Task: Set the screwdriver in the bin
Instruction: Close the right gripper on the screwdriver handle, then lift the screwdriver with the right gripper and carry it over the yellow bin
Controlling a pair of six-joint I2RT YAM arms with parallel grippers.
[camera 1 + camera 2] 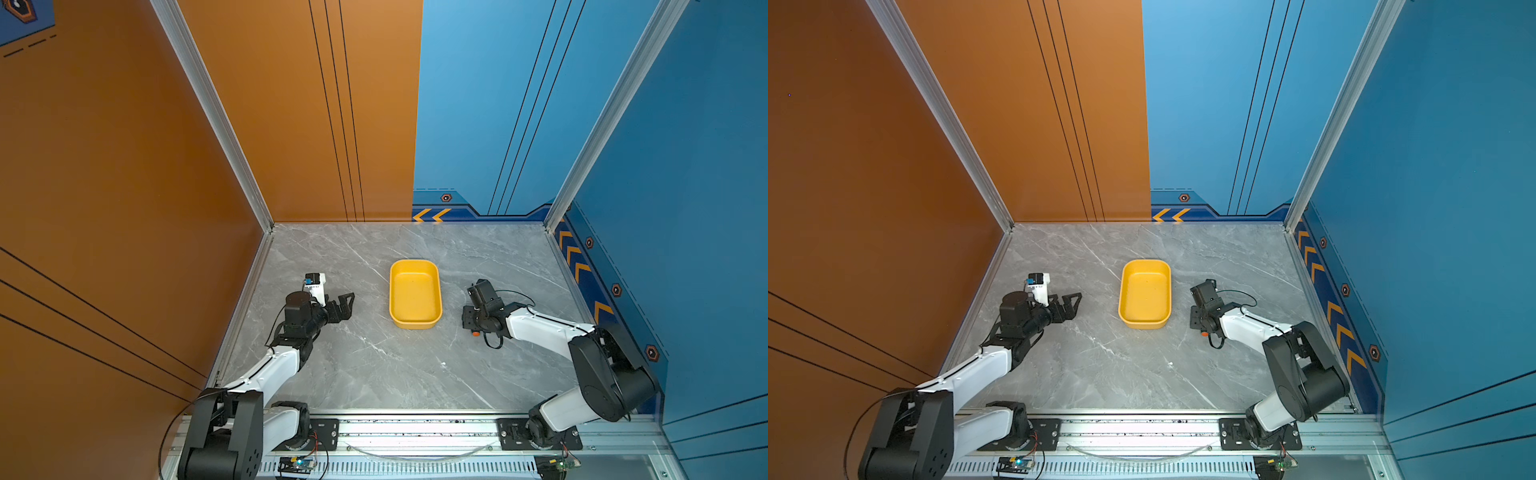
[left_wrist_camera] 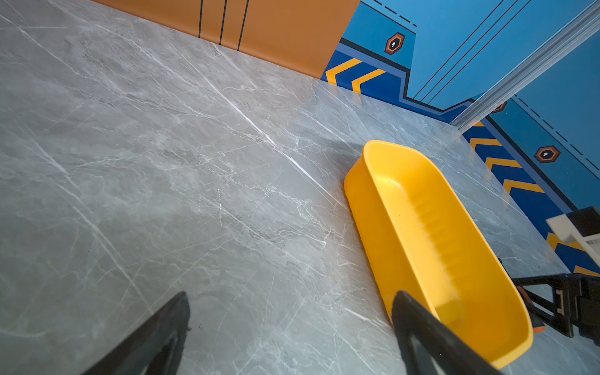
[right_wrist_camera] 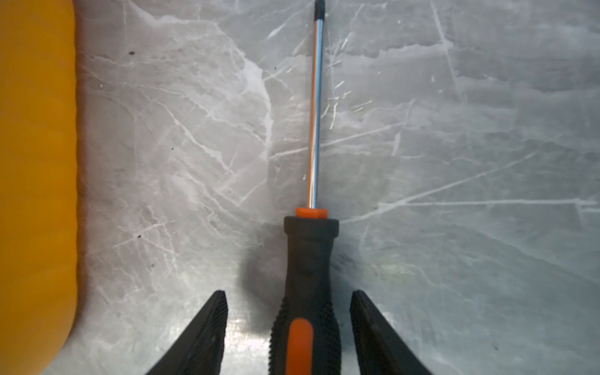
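The screwdriver [image 3: 308,259] lies flat on the grey marble table, black handle with orange accents, its thin shaft pointing away from the wrist camera. My right gripper [image 3: 289,292] is down over it and open. Its two fingers straddle the handle, with a gap on each side. In both top views only the orange butt end [image 1: 476,333] [image 1: 1204,333] peeks out beneath the right gripper [image 1: 473,324]. The empty yellow bin [image 1: 415,297] [image 1: 1145,295] [image 3: 32,162] stands just left of it. My left gripper [image 1: 349,305] [image 2: 292,295] hovers open and empty left of the bin [image 2: 422,227].
Orange and blue walls close in the table on the left, the back and the right. An aluminium rail [image 1: 415,428] with both arm bases runs along the front edge. A black cable [image 1: 494,340] loops off the right wrist.
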